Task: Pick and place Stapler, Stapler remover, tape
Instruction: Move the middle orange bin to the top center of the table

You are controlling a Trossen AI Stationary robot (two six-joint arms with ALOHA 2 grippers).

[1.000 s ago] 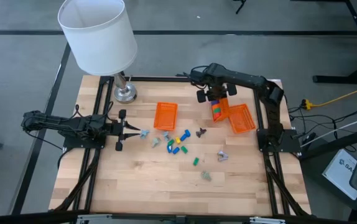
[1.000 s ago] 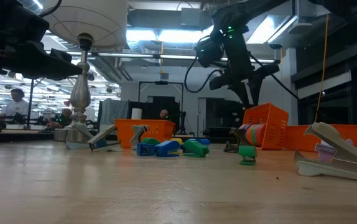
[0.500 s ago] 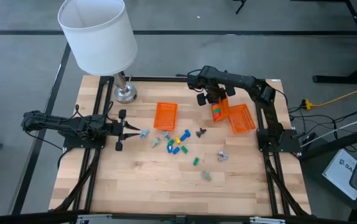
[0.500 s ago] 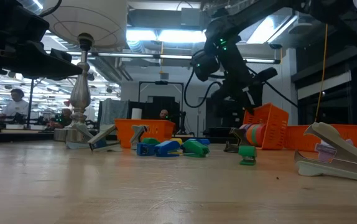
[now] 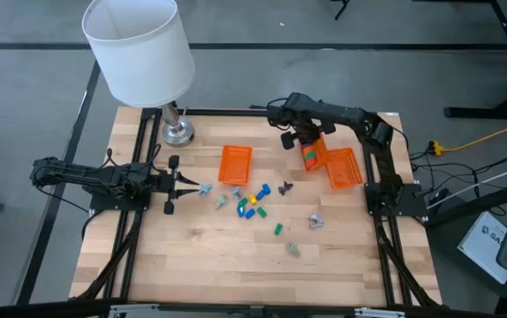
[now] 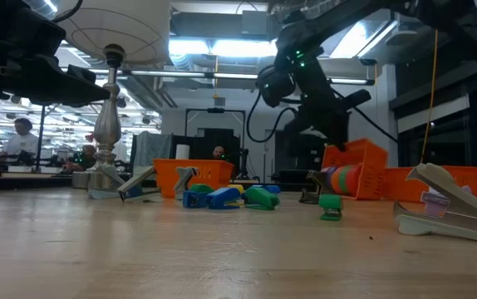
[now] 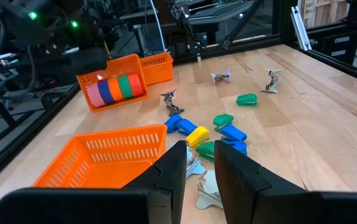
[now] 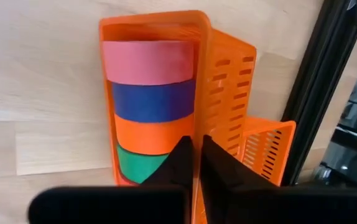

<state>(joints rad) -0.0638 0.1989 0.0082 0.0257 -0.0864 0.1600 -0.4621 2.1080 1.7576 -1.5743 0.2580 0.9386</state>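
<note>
Several rolls of tape (image 8: 148, 102), pink, blue, orange and green, sit in a row inside an orange basket (image 5: 312, 155) that lies on its side at the far right. My right gripper (image 8: 196, 163) comes down on this basket and is shut on its wall. Small blue, yellow and green staplers (image 5: 253, 203) lie mid-table, with grey staple removers (image 5: 314, 221) scattered around them. My left gripper (image 7: 200, 163) waits at the table's left, open, with nothing between its fingers. My right gripper pinches the tipped basket's side wall (image 8: 199, 115) at its open rim, one finger inside next to the tape rolls and one outside. The fingers slant down from above. The basket rests on the table on its side, with the tape in it.
A second orange basket (image 5: 235, 163) stands upright at the middle far side and a third (image 5: 344, 168) lies beside the held one. A lamp with a white shade (image 5: 139, 49) stands at the far left. Black frame rails (image 5: 373, 168) line both sides.
My right gripper has sunk toward the tipped basket, shifted a little toward the table's left and tipped more steeply. Its fingers have closed on the basket's wall.
</note>
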